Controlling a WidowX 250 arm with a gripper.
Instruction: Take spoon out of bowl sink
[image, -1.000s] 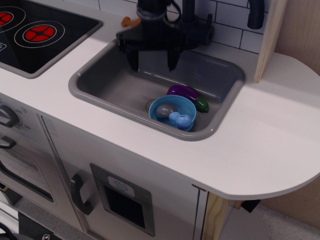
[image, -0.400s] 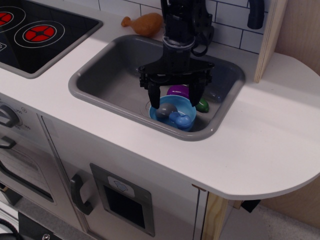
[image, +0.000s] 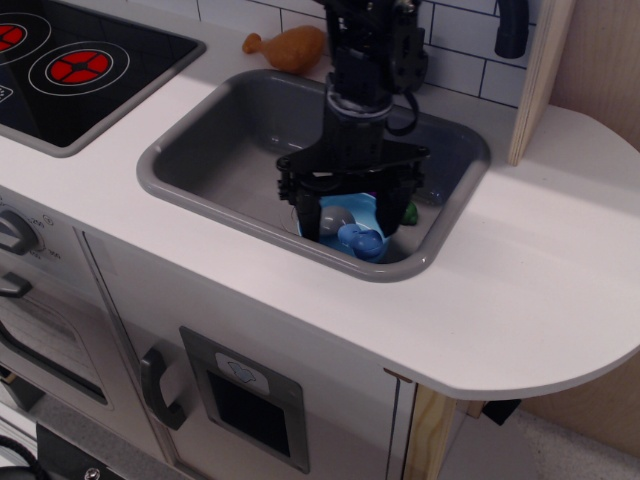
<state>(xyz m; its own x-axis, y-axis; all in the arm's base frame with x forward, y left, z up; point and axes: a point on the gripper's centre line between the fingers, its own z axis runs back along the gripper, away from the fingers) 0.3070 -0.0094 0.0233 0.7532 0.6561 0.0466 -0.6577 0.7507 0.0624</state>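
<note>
Observation.image shows the gripper (image: 349, 221) lowered into the sink (image: 220, 165), its two black fingers spread wide and straddling the bowl (image: 372, 210) that sits near the front right corner of the basin. Nothing is held between the fingers; they stand one to each side of the spoon (image: 352, 231), which lies inside the bowl. That wide stance looks chosen so the fingers can drop past the bowl's rim and close across the spoon from both sides. The spoon's grey scoop (image: 335, 214) sits toward the back left of the bowl and its knobbly blue handle (image: 362, 240) reaches toward the front right rim, so the long axis runs roughly diagonally, handle end nearest the camera. How steeply it tilts against the bowl wall is hard to tell, since the fingers hide part of it. Behind the bowl, a green tip of the eggplant (image: 409, 211) peeks out, mostly hidden by the gripper.
</note>
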